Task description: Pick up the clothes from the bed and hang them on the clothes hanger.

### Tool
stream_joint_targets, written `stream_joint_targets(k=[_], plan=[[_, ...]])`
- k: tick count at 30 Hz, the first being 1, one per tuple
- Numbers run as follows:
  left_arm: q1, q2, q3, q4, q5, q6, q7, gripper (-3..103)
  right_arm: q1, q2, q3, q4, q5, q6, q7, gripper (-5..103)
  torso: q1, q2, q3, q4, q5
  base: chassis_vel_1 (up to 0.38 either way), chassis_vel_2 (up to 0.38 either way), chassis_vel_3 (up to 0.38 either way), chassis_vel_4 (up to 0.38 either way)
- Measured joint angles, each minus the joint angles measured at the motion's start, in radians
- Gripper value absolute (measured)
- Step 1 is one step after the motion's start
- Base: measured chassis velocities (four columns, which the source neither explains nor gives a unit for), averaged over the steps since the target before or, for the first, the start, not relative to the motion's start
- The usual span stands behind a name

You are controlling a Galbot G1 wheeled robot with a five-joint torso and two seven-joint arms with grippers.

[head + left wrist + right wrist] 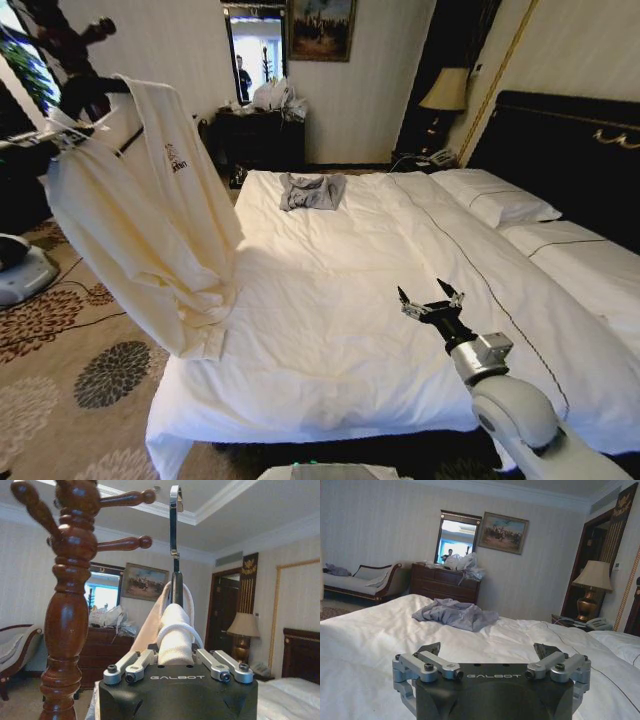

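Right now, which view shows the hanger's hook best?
The left wrist view: the silver hook rises straight above the left gripper, which is shut on the cream garment, beside the wooden coat stand. The head view shows the garment draped on the hanger, hook unclear.

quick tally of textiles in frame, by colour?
Cream: 1, the clothes, on the clothes hanger gripped by the left hand beside the wooden coat stand.
Grey: 1, the small garment lying on the bed.
White: 3, the two pillows and the duvet.
Total: 5.
The right hand hovers open over the bed.
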Motion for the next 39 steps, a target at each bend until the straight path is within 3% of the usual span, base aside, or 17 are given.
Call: stream_joint_targets(k=[5, 11, 22, 25, 35, 39], plan=[[-0.053, -0.087, 0.002, 0.081, 0.03, 0.035, -0.018, 22, 0.0, 0.0, 0.0, 0.0, 0.0, 0.0, 0.0, 100, 0.0, 0.0, 0.0, 0.0003, 0.0001, 0.0, 0.0, 0.0, 0.0], [-0.069, -0.139, 0.015, 0.105, 0.052, 0.039, -0.026, 22, 0.001, -0.001, -0.001, 0.0, 0.0, 0.0, 0.001, 100, 0.0, 0.0, 0.0, 0.0003, 0.0002, 0.0, 0.0, 0.0, 0.0], [-0.054, -0.3, 0.034, 0.162, 0.146, -0.006, -0.055, 22, 0.001, -0.001, -0.001, 0.0, 0.0, 0.0, 0.001, 100, 0.0, 0.0, 0.0, 0.0001, 0.0002, 0.0, 0.0, 0.0, 0.0], [-0.059, -0.386, 0.034, 0.202, 0.184, -0.018, -0.061, 22, 0.001, -0.001, -0.001, 0.0, 0.0, 0.0, 0.001, 100, 0.0, 0.0, 0.0, -0.0001, 0.0001, 0.0, 0.0, 0.0, 0.0], [-0.238, -0.555, 0.163, 0.38, 0.218, -0.039, -0.031, 22, 0.001, -0.001, -0.001, 0.0, 0.0, 0.0, 0.001, 100, 0.0, 0.0, 0.0, -0.0004, 0.0005, 0.0, 0.0, 0.0, 0.0], [-0.276, -0.57, 0.189, 0.391, 0.219, -0.04, -0.026, 22, 0.001, -0.001, -0.001, 0.0, 0.0, 0.0, 0.001, 100, 0.0, 0.0, 0.0, 0.0003, 0.0001, 0.0, 0.0, 0.0, 0.0]])
